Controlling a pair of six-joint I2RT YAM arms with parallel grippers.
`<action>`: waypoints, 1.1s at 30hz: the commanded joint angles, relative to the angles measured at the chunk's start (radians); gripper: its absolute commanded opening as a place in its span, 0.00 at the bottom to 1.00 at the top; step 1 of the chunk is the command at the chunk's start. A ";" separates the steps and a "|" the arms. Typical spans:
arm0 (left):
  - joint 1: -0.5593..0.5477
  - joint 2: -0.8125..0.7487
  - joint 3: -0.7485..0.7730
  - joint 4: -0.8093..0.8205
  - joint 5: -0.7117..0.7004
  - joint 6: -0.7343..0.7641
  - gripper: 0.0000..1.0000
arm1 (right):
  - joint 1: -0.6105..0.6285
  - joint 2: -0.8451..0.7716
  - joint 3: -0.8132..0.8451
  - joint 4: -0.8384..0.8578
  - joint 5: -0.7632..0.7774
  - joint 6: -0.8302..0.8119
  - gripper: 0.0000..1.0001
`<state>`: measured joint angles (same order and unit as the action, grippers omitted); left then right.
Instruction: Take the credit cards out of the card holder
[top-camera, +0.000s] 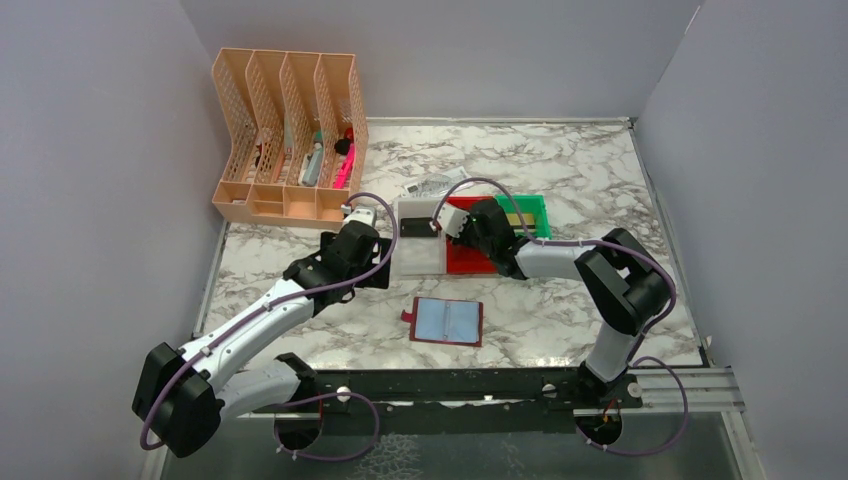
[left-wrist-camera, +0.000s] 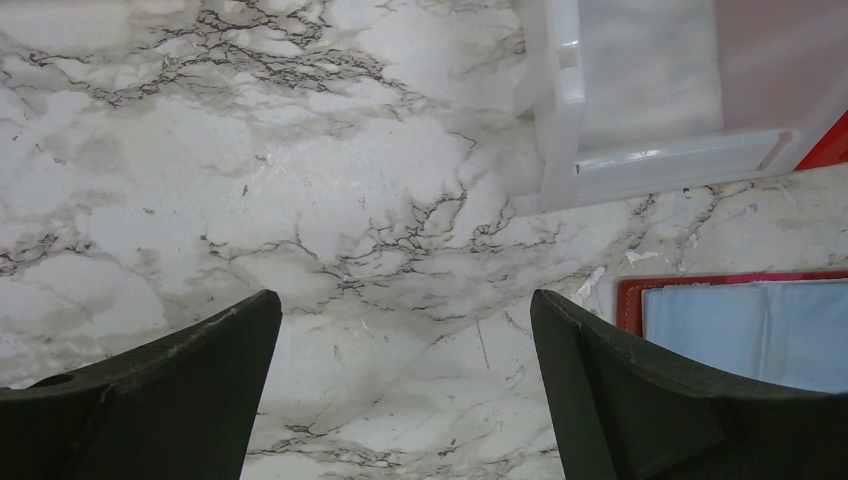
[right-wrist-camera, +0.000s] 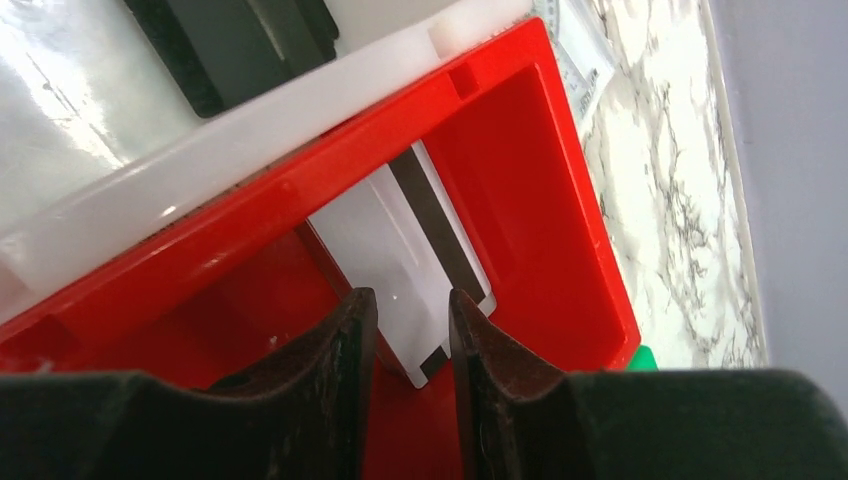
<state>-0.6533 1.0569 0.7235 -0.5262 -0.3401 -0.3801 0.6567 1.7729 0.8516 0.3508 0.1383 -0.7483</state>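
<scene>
- The card holder lies open and flat on the marble table, its bluish sleeves facing up. It is at 6 o'clock from the white bin and well clear of both arms.
- The left gripper hangs over bare marble with its claw released, jaws spread wide and nothing between them.
- In the left wrist view a corner of the white bin shows at 1 o'clock and an edge of the card holder at 4 o'clock.
- The right gripper is over the red bin, which touches the white bin on its 3 o'clock side.
- A pale card with a dark stripe along one long edge sits tilted inside the red bin, its near corner running in between the fingers.
- The jaws there stand only a narrow gap apart. The card's corner may be pinched or may simply lie beneath them; I cannot tell which.
- A black card rests in the white bin near its far rim, at 9 o'clock from the right gripper.
- A green bin sits at 2 o'clock from the red bin.
- A peach file rack stands at the table's 10 o'clock corner.
</scene>
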 joint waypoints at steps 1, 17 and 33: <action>0.009 -0.003 0.020 -0.013 0.012 0.010 0.99 | -0.008 -0.026 0.009 0.055 0.092 0.085 0.38; 0.010 -0.104 0.013 -0.003 -0.022 -0.003 0.99 | -0.007 -0.562 -0.116 -0.367 -0.121 1.070 0.67; 0.009 -0.125 -0.048 0.209 0.450 0.002 0.92 | -0.003 -0.712 -0.393 -0.422 -0.408 1.579 0.48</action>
<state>-0.6479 0.9348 0.7136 -0.4393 -0.1127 -0.3672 0.6510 1.0897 0.4786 -0.0719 -0.2028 0.7158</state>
